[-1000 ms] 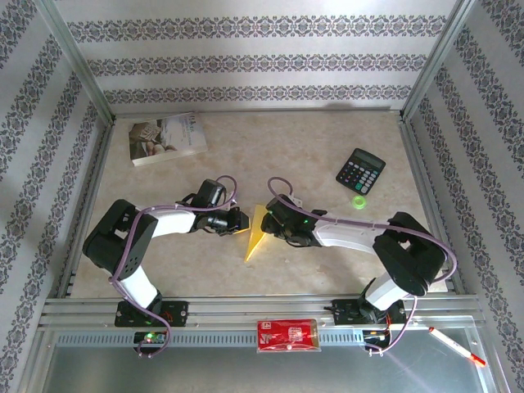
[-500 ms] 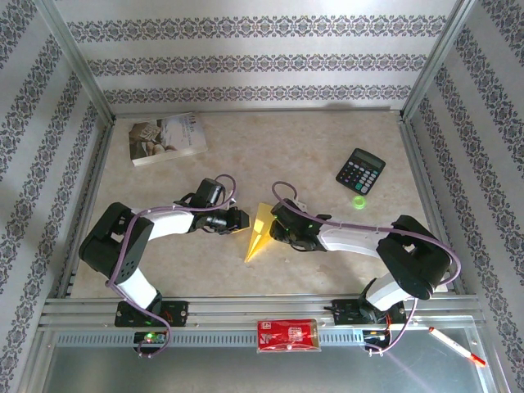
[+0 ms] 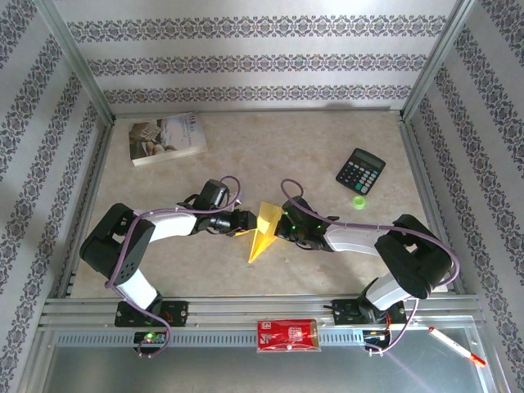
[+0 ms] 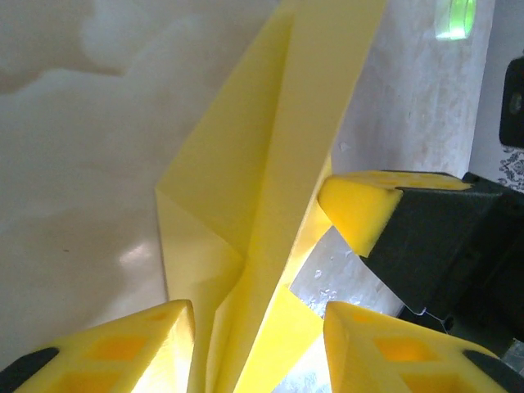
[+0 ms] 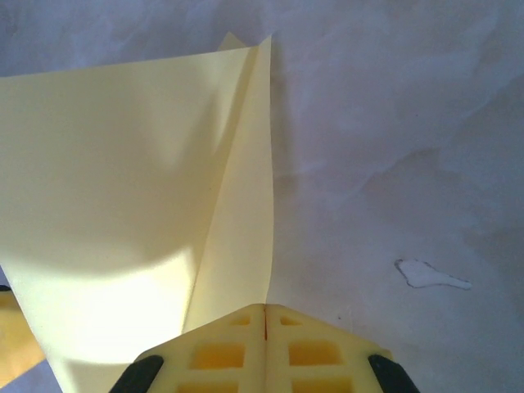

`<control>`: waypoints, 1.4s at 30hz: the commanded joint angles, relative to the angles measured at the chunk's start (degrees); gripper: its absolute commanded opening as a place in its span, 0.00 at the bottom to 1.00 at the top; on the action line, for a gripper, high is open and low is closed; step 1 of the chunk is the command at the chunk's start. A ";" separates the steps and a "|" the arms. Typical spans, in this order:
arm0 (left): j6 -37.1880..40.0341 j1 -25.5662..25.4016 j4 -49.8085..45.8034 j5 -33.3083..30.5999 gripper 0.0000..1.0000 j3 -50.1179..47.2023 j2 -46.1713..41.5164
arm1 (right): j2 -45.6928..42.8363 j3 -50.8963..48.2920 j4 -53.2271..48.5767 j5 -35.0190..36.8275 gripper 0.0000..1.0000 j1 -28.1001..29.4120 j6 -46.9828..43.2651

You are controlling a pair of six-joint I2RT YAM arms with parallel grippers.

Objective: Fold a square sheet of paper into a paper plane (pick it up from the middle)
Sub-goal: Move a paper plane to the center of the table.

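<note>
- Tabletop [image 3: 327, 139]: marbled surface. A white printed book [image 3: 167, 137] lies by the far-left corner and a calculator [image 3: 360, 171] toward the right edge, both well apart from the work.
- Yellow paper sheet [image 3: 264, 229]: part-folded into a narrow pointed shape. It lies mid-tabletop, rather nearer the near edge, directly between my two grippers, and one flap stands up off the surface. I judge the plane unfinished.
- Hazard (judgement): one thin pinch at the flap's edge seems to be all that secures the paper. If I pull sideways, the flap may tear, or the whole sheet may slide on the smooth top and lose its crease alignment. If my left fingers close off the crease line, they would set a crooked fold.
- Right gripper [image 5: 266, 323]: fingers fully together, pads meeting. The edge of the raised flap runs into their seam, so I read this as a grip on the paper.
- Left gripper [image 4: 260, 311]: fingers [image 4: 155, 344] about half apart, with the raised crease passing between them. Neither pad visibly presses it, so nothing is held.
</note>
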 commanded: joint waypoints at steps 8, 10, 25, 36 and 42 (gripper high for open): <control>-3.41 1.18 6.15 -0.91 0.59 -2.63 -3.54 | 2.41 -1.97 0.25 -5.28 0.00 -4.24 -4.46; -3.86 1.59 6.80 -0.76 0.59 -3.33 -3.85 | 3.71 -1.40 0.37 -8.16 0.00 -5.53 -7.59; -2.15 0.31 0.19 -1.25 0.33 1.08 3.19 | 8.76 -1.56 1.91 -11.89 0.00 -9.65 -13.24; 1.07 -1.43 -4.70 -3.00 0.26 4.69 6.84 | 8.48 -1.91 2.67 -12.04 0.00 -10.06 -12.87; -0.21 -3.08 -2.82 -2.00 0.26 4.65 8.90 | 8.08 -2.18 2.92 -12.02 0.00 -10.41 -12.79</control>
